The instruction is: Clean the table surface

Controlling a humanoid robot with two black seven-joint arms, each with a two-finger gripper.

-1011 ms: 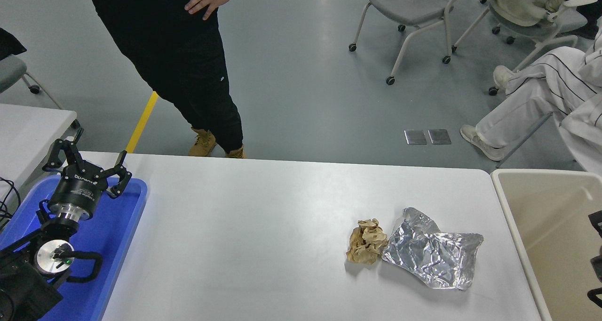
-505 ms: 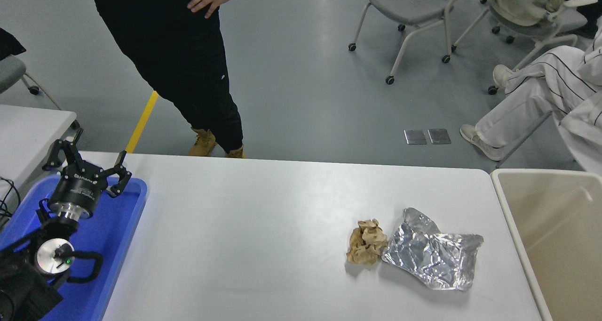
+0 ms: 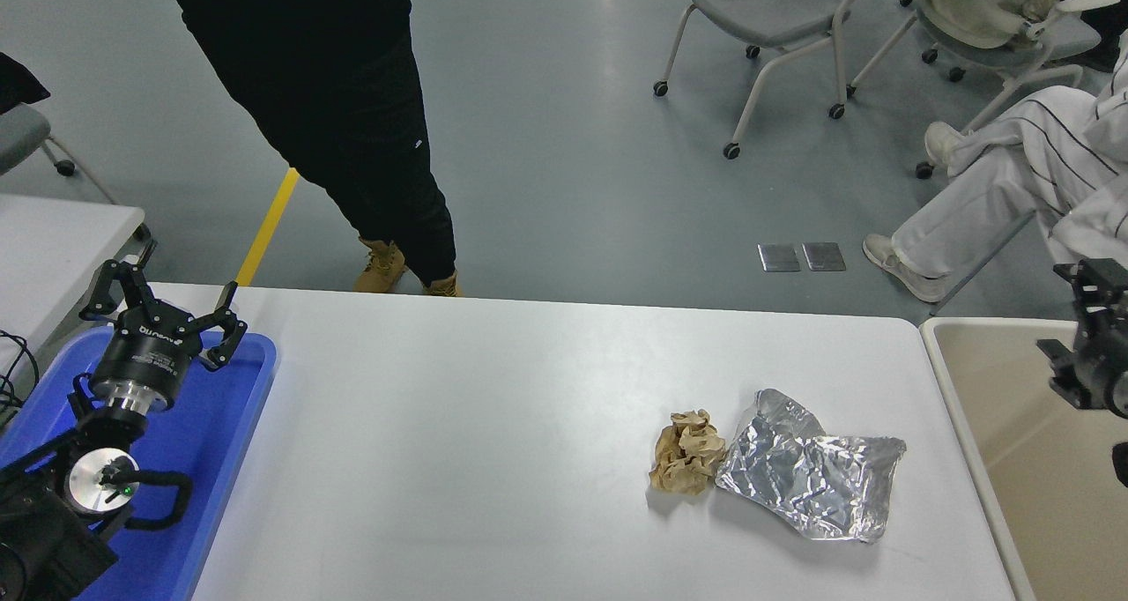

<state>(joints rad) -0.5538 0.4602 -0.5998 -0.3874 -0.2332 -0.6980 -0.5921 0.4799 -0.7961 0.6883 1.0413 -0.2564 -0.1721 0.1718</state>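
Observation:
The white table surface (image 3: 485, 407) fills the lower part of the head view. A crumpled brown paper ball (image 3: 687, 453) lies on it right of centre, touching a crumpled sheet of silver foil (image 3: 811, 478) on its right. My left gripper (image 3: 167, 288) is parked at the lower left over a blue tray, open and empty. My right gripper (image 3: 1088, 345) shows only partly at the right edge, above the beige bin and well to the right of the foil. It is cut off by the picture's edge.
A blue tray (image 3: 220, 425) sits at the table's left end. A beige bin (image 3: 961, 407) stands against the table's right end. A person in black (image 3: 352, 99) stands at the far side, left of centre. A seated person (image 3: 1013, 178) and chairs (image 3: 767, 19) are at the back right.
My right arm, out of view half a second ago, has come in at the right edge, higher than a second ago. The standing person's hand has left the picture. The left arm is still.

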